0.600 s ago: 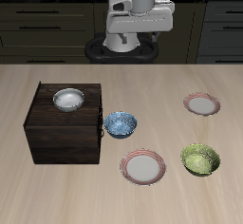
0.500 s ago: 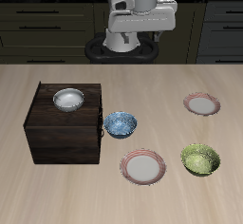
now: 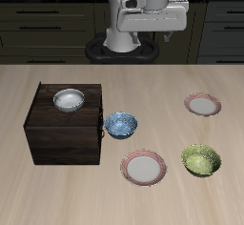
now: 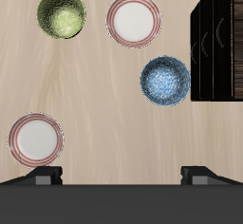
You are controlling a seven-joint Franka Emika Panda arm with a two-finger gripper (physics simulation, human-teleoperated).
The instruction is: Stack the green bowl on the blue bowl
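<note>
The green bowl point(image 3: 201, 159) sits near the table's front edge, beside a pink-rimmed plate; it also shows in the wrist view point(image 4: 62, 13). The blue bowl point(image 3: 121, 125) stands upright next to the dark wooden box, and shows in the wrist view point(image 4: 166, 80). Both bowls are empty and apart from each other. My gripper point(image 3: 146, 38) hangs high over the back of the table, far from both bowls. Its fingertips point(image 4: 46, 176) stand wide apart with nothing between them, so it is open and empty.
A dark wooden box point(image 3: 67, 124) carries a white-grey bowl point(image 3: 69, 99) on top. One pink-rimmed plate point(image 3: 144, 167) lies between the two bowls near the front edge. Another plate point(image 3: 202, 104) lies farther back, behind the green bowl.
My gripper has shifted sideways at the back of the table, toward the side where the green bowl lies. The bowls and plates have not moved.
</note>
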